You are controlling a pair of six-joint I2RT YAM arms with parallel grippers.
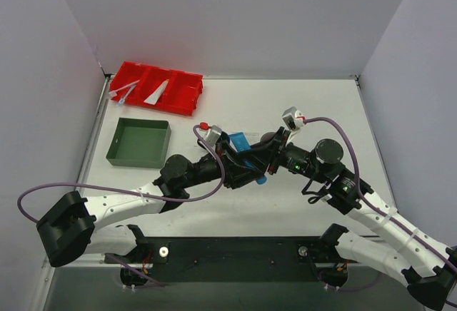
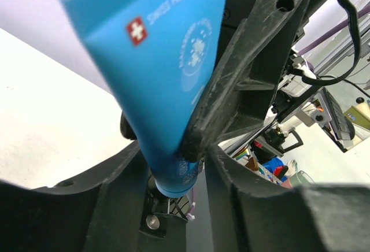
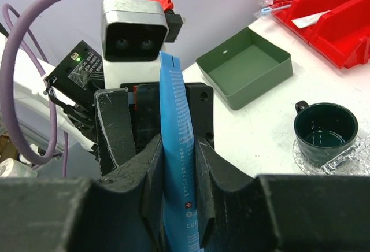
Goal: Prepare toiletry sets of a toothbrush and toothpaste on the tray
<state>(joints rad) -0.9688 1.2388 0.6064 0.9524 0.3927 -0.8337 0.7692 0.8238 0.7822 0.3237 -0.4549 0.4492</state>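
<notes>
Top external view: the blue toothpaste (image 1: 239, 142) is held over mid-table, pinched flat by the right gripper (image 3: 178, 154). The left gripper (image 2: 173, 177) has a finger on either side of its narrow end, grip unclear. Around it are a white table (image 1: 285, 104) and pale walls (image 1: 235, 18), with a red bin (image 1: 158, 88) at 11 o'clock and a green box (image 1: 139, 142) at 9.

The flat bright blue plastic toothpaste tube (image 2: 156, 78) carries a red square with a white cross, then white lettering "SWISS PREMIUM". A round white emblem beneath is too blurred to read.
</notes>
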